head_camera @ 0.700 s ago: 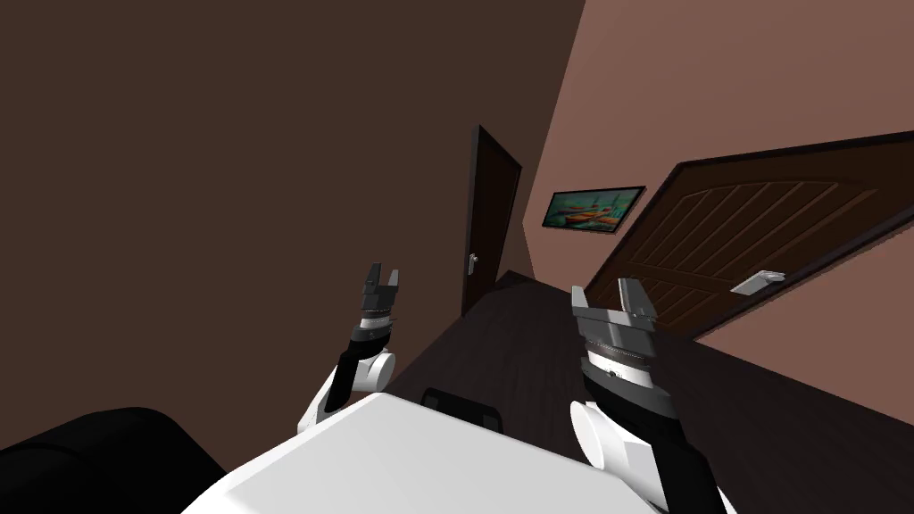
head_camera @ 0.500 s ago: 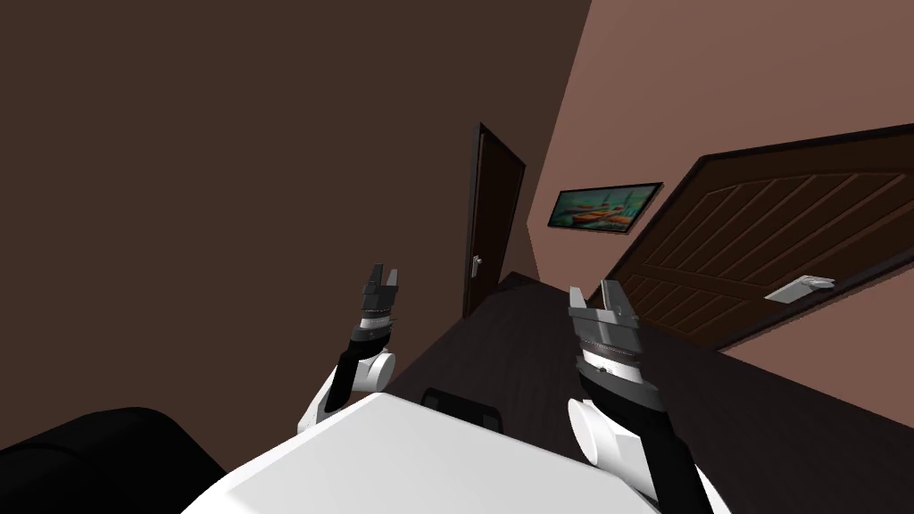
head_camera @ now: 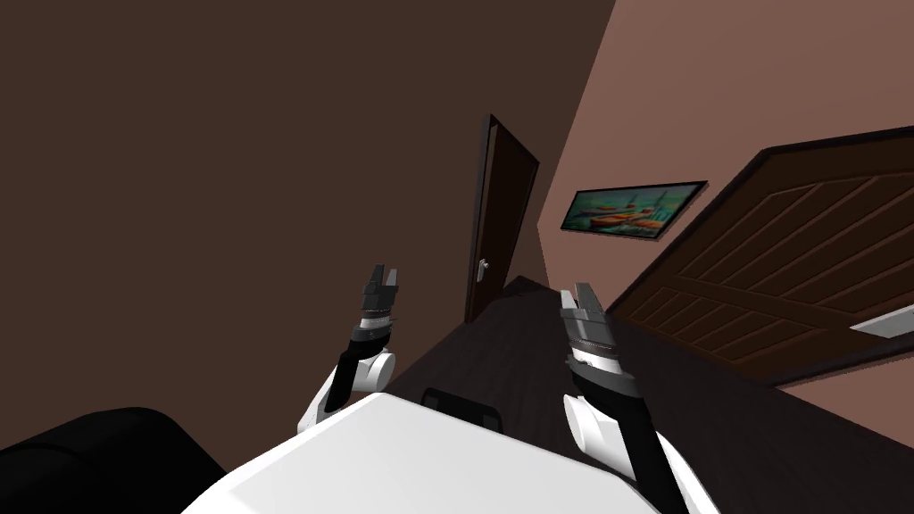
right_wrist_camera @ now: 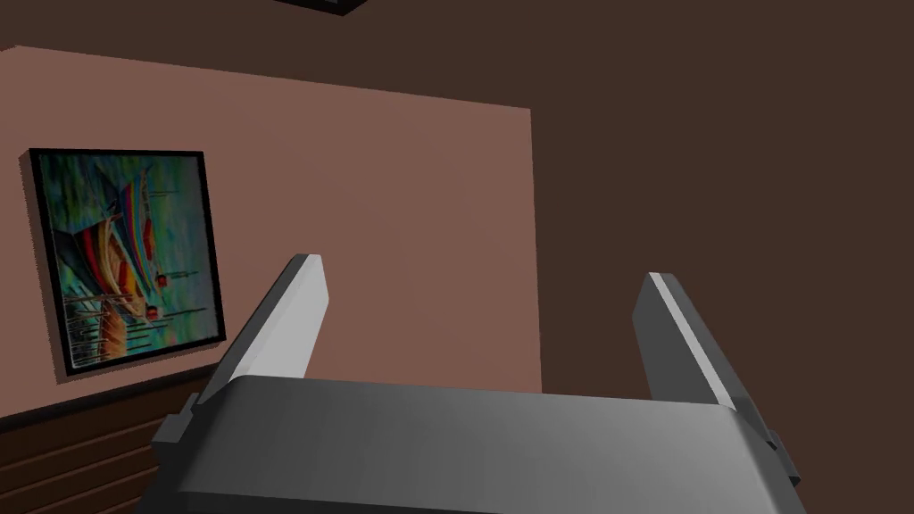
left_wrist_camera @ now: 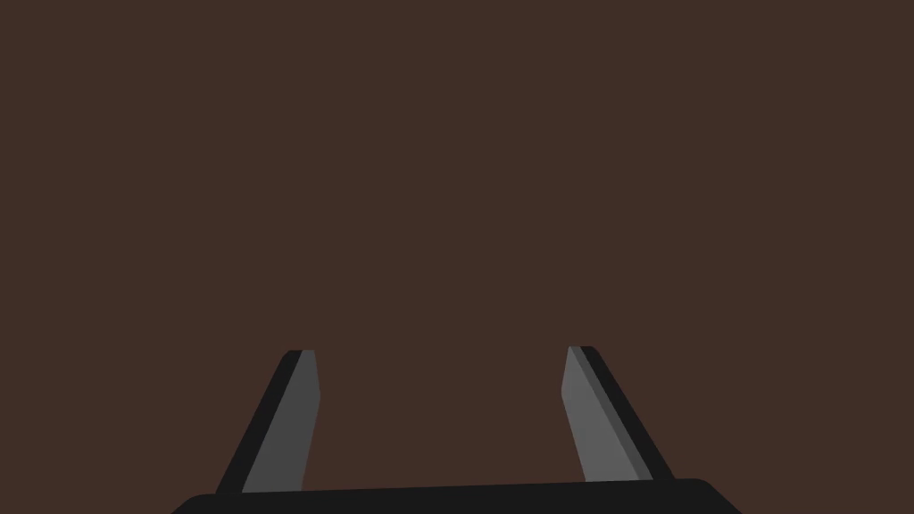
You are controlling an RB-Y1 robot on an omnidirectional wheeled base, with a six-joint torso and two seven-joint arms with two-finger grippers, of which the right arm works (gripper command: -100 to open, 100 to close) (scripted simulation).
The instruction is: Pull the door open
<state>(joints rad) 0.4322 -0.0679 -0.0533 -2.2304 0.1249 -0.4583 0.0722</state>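
Two doors show in the head view. A narrow dark door [head_camera: 507, 205] stands at the far end of the corridor, with a small light handle [head_camera: 483, 268]. Nearer, on the right wall, is a broad dark brown panelled door [head_camera: 785, 259] whose light grey lever handle [head_camera: 885, 321] lies at the picture's right edge. My left gripper [head_camera: 382, 284] is raised in front of the dark brown left wall, open and holding nothing [left_wrist_camera: 437, 357]. My right gripper [head_camera: 580, 299] is also up and open [right_wrist_camera: 486, 286], well short of both doors.
A framed colourful painting [head_camera: 634, 207] hangs on the pinkish wall between the doors and also shows beside my right fingers [right_wrist_camera: 125, 259]. The dark floor [head_camera: 535, 357] runs ahead along the corridor. The dark brown wall [head_camera: 223, 178] is close on my left.
The whole head view has swung left, so the doors and painting slid right. My right hand has rolled and now shows nearly edge-on. The left arm has kept still.
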